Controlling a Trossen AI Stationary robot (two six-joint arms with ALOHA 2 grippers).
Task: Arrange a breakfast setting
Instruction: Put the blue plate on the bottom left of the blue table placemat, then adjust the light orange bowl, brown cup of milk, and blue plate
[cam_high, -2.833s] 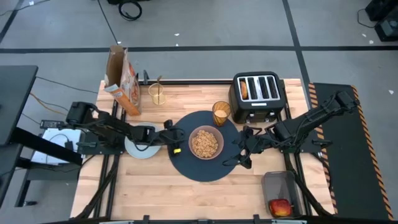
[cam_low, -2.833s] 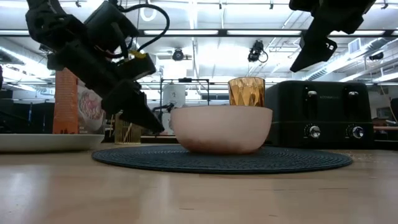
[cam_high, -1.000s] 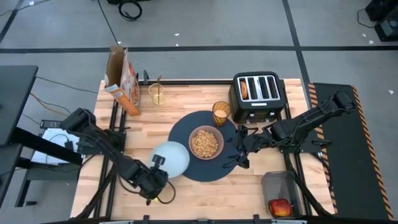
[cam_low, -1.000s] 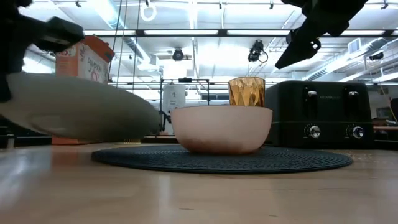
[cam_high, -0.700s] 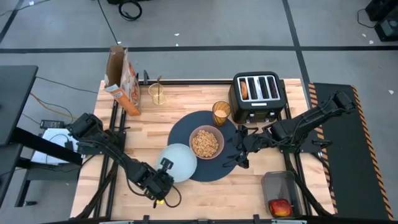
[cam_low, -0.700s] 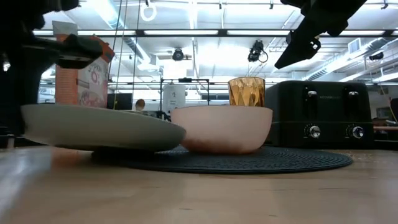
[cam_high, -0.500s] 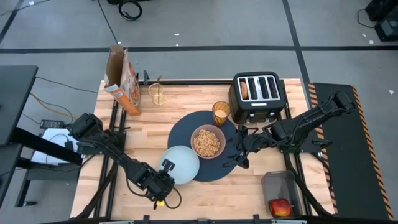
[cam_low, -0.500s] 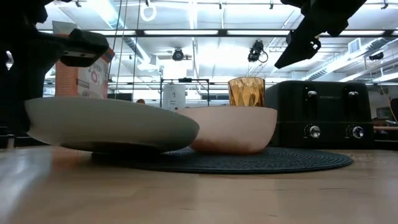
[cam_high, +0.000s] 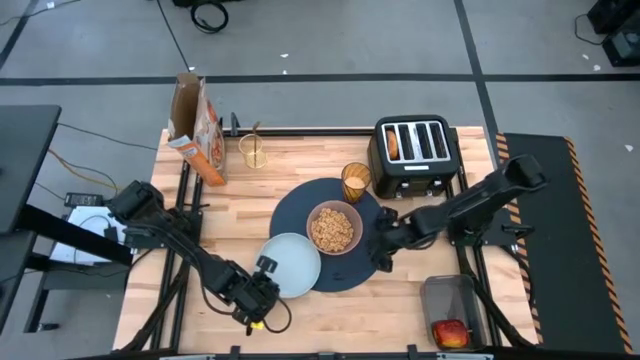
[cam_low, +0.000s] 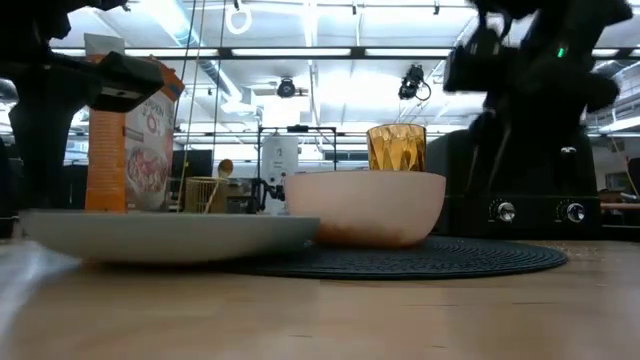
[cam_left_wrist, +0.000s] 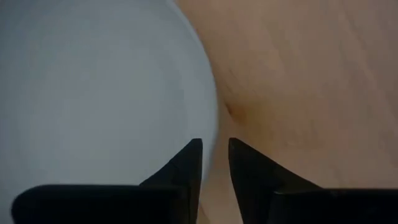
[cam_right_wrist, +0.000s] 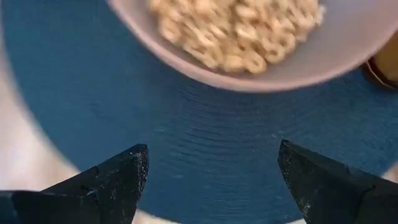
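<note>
Now plate (cam_high: 291, 264) rim overlaps mat (cam_high: 352, 274) edge, touching bowl (cam_high: 333, 228).

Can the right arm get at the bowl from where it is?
Probably yes. The right gripper hangs open over the mat, beside the bowl, and its wrist view shows only bare mat between its fingers and the bowl's rim. The tumbler stands on the far side.

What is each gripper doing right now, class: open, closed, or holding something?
Left gripper: fingers astride the rim of the pale-blue plate, a narrow gap between them; whether it grips cannot be told.
Right gripper: open, empty, over the dark-blue mat beside the pink bowl.
</note>
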